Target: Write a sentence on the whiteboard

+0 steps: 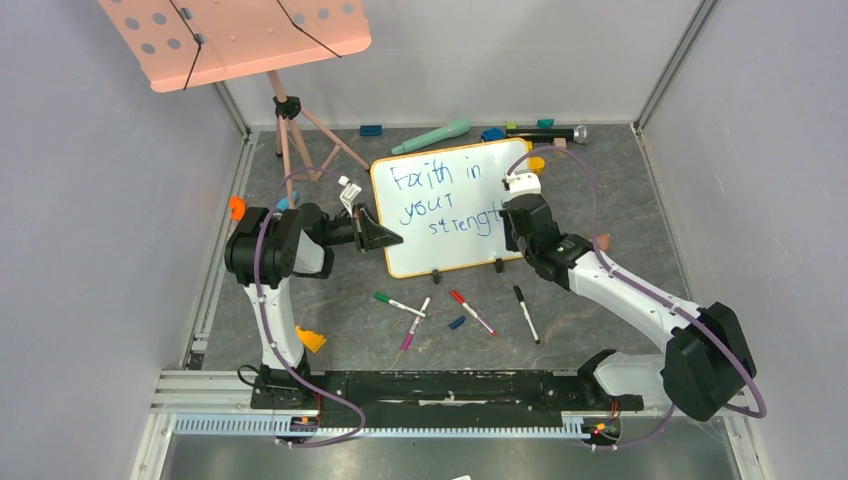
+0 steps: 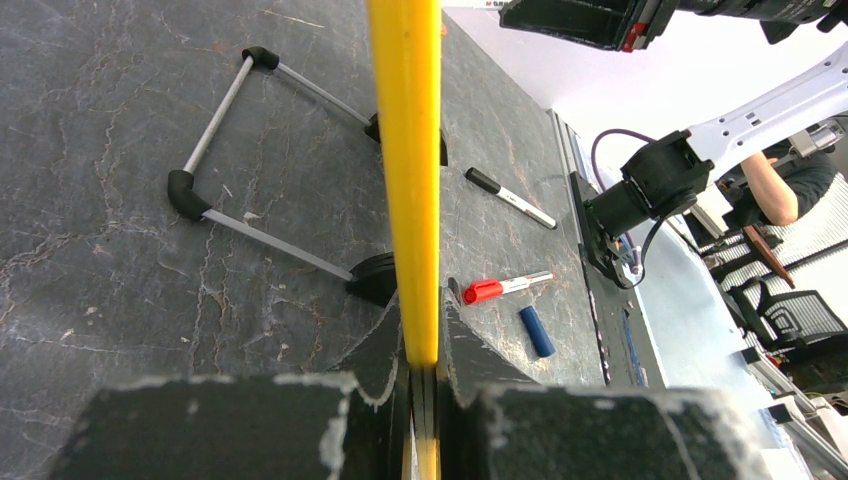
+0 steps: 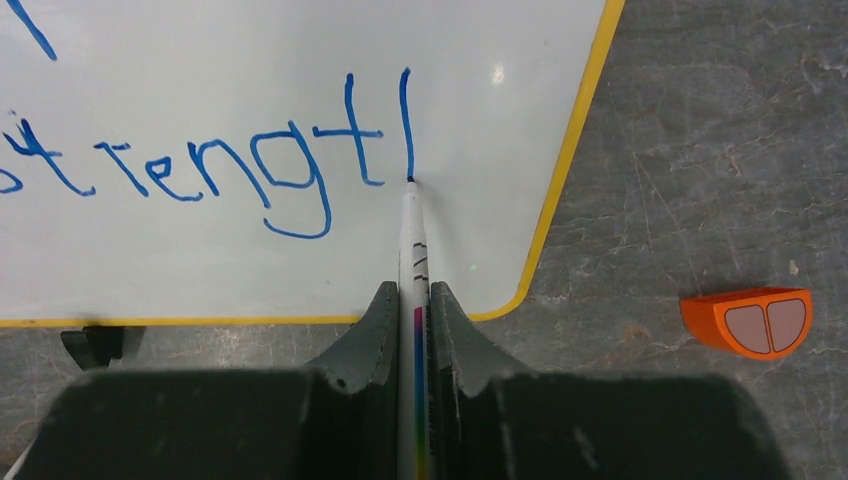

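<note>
The large rectangular whiteboard (image 1: 452, 256) with a thin orange-yellow rounded frame stands tilted on two small black clip feet on the dark grey stone-patterned table (image 1: 620, 200), around the middle of the overhead view. The blue handwritten sentence (image 1: 445, 200) runs over three lines and so far reads "Faith in your strengt" plus one upright stroke.

At the board's 9 o'clock edge, the black left gripper (image 1: 385, 237) is clamped shut on the frame. In its wrist view the yellow rim (image 2: 405, 150) is pinched between its fingers.

At the board's 3 o'clock side, the black right gripper (image 3: 412, 300) is closed on a slim white marker (image 3: 411, 240). The marker's blue tip touches the foot of that last stroke, toward 12 o'clock from the fingers.

At the board's 6 o'clock, four loose markers with green (image 1: 398, 303), purple (image 1: 415, 322), red (image 1: 470, 310) and black (image 1: 525, 313) caps lie near a small blue cap (image 1: 456, 322). A pink perforated music-stand tray (image 1: 240, 35) stands at 11 o'clock.
</note>
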Available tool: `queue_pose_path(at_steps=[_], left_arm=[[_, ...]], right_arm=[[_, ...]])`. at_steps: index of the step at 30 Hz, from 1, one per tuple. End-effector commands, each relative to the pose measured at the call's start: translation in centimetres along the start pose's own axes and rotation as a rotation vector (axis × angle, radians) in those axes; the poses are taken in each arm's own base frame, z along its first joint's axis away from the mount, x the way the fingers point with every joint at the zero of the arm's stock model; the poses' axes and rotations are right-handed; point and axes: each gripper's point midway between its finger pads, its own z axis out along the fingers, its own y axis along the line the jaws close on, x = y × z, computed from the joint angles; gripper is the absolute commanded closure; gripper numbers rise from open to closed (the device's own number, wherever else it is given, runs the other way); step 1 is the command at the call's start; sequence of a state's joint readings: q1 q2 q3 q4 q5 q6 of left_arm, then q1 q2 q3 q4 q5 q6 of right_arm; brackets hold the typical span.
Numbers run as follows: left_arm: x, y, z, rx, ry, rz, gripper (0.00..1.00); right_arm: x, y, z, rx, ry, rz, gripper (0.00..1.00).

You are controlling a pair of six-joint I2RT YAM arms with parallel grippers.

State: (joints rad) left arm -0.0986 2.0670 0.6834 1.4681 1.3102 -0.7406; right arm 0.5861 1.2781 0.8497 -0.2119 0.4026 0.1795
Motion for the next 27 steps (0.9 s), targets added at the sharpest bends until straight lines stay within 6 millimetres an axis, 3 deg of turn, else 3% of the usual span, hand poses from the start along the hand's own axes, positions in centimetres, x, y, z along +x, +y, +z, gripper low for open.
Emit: queue_pose_path(at_steps=[1, 18, 27], left_arm=[[-0.6, -1.1, 0.2, 0.068, 0.021, 0.209, 0.98], [-0.6, -1.2, 0.2, 0.068, 0.021, 0.211, 0.98], [-0.6, -1.1, 0.2, 0.069, 0.022, 0.209, 0.98]], right_arm=[[0.0, 0.4, 0.0, -0.029, -0.027, 0.038, 1.00], [-4.3, 0.0, 0.2, 0.006, -0.087, 0.019, 1.00], [-4.2, -1.8, -0.1, 0.077, -0.079, 0.027, 1.00]])
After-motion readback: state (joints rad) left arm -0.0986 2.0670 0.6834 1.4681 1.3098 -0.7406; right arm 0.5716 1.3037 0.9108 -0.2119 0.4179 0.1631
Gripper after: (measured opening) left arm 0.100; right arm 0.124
